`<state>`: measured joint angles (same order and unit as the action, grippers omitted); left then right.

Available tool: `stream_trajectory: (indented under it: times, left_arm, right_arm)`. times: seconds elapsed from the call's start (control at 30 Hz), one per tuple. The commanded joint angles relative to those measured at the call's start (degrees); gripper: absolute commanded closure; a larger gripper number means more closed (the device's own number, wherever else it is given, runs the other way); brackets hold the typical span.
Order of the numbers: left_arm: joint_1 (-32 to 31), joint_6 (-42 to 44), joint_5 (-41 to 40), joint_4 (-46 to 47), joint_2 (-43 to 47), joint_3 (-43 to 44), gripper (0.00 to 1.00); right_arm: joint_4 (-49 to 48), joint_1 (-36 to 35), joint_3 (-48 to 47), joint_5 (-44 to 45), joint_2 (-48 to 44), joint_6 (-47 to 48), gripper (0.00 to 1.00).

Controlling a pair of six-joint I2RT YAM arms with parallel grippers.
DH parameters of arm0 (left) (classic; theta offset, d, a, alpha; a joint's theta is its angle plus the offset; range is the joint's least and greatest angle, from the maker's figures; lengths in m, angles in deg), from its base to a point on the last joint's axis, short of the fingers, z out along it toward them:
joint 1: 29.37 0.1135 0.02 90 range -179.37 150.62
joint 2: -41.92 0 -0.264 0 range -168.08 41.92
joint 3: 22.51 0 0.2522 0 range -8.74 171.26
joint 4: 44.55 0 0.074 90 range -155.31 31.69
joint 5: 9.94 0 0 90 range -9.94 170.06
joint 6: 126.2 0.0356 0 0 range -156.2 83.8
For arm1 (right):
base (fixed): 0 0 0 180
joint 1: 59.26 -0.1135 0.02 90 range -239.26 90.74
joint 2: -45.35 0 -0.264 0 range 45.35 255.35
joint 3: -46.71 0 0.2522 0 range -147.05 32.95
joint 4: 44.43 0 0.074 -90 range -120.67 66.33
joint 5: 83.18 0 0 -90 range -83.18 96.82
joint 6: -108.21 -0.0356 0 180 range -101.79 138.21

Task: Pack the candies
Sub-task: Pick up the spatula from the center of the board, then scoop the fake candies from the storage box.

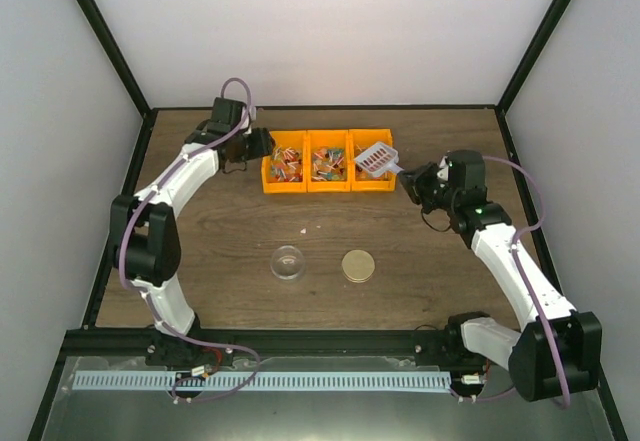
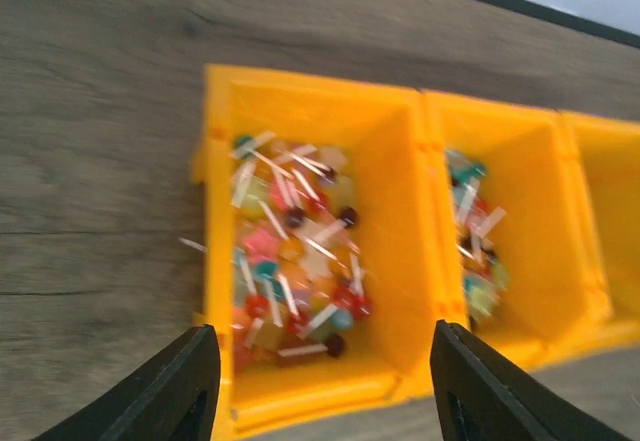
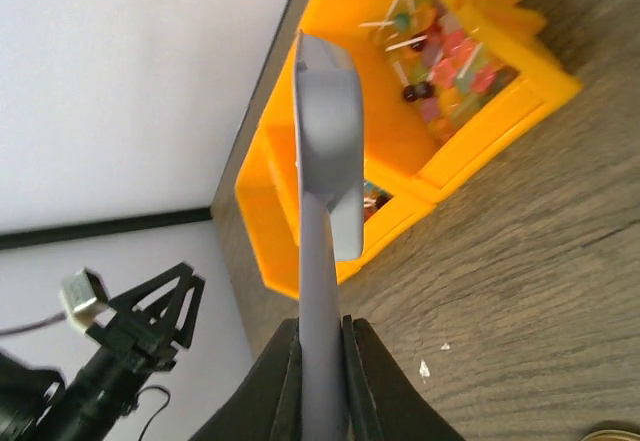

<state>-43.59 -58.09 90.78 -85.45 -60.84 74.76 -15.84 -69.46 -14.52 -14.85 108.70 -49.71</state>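
Observation:
Candies (image 2: 295,251) fill the left orange bin (image 2: 400,161) under my left gripper (image 2: 322,331), which stands open with its fingers either side of the bin's near end and nothing held. More candies (image 2: 478,241) lie in the middle bin. From above, the left gripper (image 1: 260,145) sits by the row's left end. My right gripper (image 3: 320,323) is shut on the handle of a grey scoop (image 3: 328,131). The scoop (image 1: 376,159) hangs over the right bin (image 1: 372,183), with reddish candies showing beneath it. The right gripper (image 1: 412,179) is just right of the bins.
A clear round jar (image 1: 288,261) and a round gold lid (image 1: 358,265) rest on the wooden table (image 1: 230,221) nearer the arm bases. The enclosure's white walls and black frame (image 1: 110,51) stand close behind the bins.

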Motion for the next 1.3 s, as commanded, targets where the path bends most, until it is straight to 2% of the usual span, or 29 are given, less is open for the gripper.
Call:
stream_trajectory:
  times: [0.0,0.2,0.3,0.4,0.73,0.9,1.0,1.13,1.27]
  left_arm:
    - [-1.9,-2.5,-14.6,-1.9,-4.7,5.6,0.42]
    - [-2.5,-4.0,-18.2,-2.8,-9.7,10.1,0.42]
    - [-2.6,-3.8,-18.3,-2.1,-10.9,9.8,0.42]
    - [-2.8,-3.8,-17.7,-0.9,-11.5,8.9,0.42]
    - [-4.8,-6.6,-15.6,1.5,-15.2,10.2,0.48]
    - [-5.4,-6.2,-16.3,0.6,-17.0,11.4,0.54]
    - [-5.6,-5.5,-20.3,-1.3,-17.5,11.8,0.60]
    - [-6.7,-5.0,-27.0,-4.6,-16.6,11.5,0.61]
    - [-6.9,-5.4,-27.5,-3.3,-14.8,7.7,0.60]
  right_arm:
    - [8.3,-3.3,-8.5,11.6,3.5,-7.6,0.99]
    - [15.2,-9.2,-16.0,18.8,9.4,-14.2,0.99]
    - [22.2,-11.5,-20.6,22.5,12.7,-18.3,0.99]
    - [24.6,-13.6,-22.0,25.6,14.0,-22.3,0.99]
    - [32.2,-14.8,-30.0,29.7,19.5,-28.7,0.99]
    - [33.4,-14.8,-31.3,29.5,21.5,-29.6,0.99]
    - [32.1,-14.8,-30.2,29.4,21.6,-29.3,0.99]
    - [29.0,-14.8,-28.3,26.2,22.6,-29.0,0.99]
    - [27.6,-14.9,-26.5,25.0,23.2,-29.0,0.99]
